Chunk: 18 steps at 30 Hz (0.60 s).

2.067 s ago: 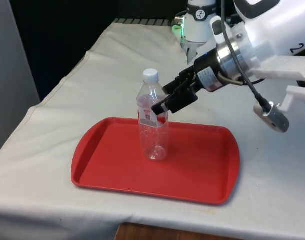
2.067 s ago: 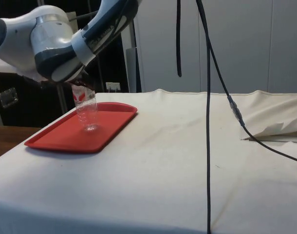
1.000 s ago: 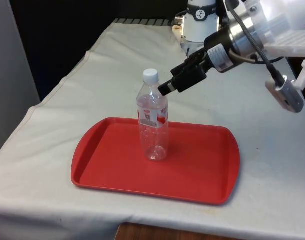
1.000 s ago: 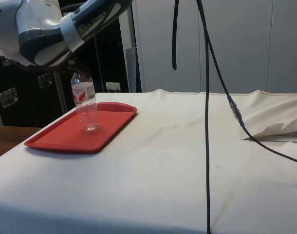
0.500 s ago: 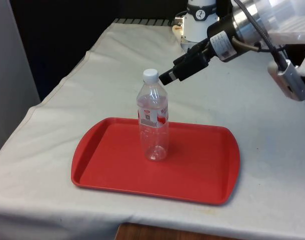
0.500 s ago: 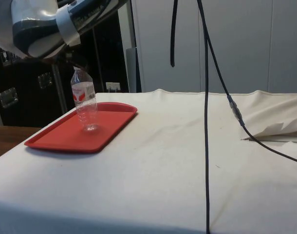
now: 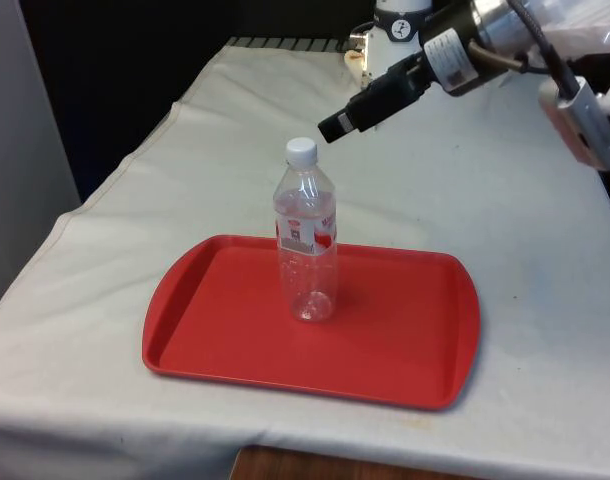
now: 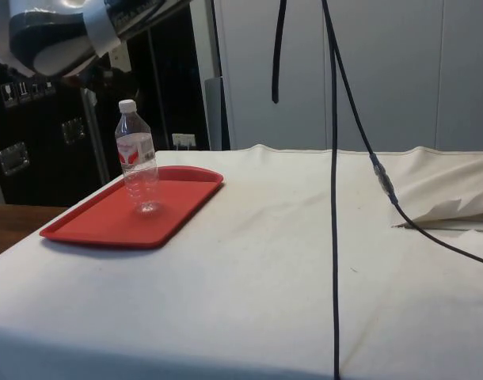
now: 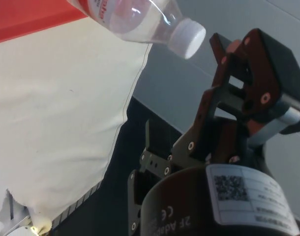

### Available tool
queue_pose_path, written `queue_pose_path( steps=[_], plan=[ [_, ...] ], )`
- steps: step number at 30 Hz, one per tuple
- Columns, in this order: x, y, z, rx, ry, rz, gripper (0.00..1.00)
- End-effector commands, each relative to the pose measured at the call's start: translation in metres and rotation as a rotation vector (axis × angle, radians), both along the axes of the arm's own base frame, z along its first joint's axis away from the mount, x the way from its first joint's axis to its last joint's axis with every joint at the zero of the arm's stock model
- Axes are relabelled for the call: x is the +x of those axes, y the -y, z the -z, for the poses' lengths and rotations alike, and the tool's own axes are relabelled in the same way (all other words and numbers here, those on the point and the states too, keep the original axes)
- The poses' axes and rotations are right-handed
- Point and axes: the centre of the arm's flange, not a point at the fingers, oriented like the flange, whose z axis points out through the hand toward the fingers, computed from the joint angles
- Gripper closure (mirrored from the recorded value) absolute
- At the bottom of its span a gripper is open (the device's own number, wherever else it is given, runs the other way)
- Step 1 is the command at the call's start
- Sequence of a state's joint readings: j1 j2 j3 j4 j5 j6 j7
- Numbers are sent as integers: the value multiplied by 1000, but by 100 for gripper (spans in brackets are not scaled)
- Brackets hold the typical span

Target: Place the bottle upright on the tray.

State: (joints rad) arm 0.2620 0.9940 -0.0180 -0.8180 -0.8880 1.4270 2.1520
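Raised since earlier: pincer [image 7: 335, 127], open, above bottle [image 7: 306, 245] (upright, white-capped) on red tray [image 7: 405, 340].

A clear plastic bottle [image 8: 136, 156] with a white cap and a red-and-white label stands upright on a red tray [image 8: 107, 222], about midway between the tray's far end and its near one; the tray lies flat on the white cloth [image 8: 321, 261] that covers the bench, close to the cloth's edge. Part of the white and grey robot arm [image 8: 75, 36] hangs above the bottle, apart from it; a black cable [image 8: 334, 190] drops straight down in front of the scene, another runs slanting across the cloth, and a short black one dangles from above.
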Motion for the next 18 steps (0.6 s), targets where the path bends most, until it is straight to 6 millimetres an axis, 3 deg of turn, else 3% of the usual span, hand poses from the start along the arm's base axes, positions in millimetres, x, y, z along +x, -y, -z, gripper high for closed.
queue_pose_path(
  steps=[1,13,18],
  plan=[
    [-1,-1,-5,3,2,6,0],
    [-1,0,-19,-2,19,27,0],
    [-2,1,-34,24,34,46,0]
  ],
)
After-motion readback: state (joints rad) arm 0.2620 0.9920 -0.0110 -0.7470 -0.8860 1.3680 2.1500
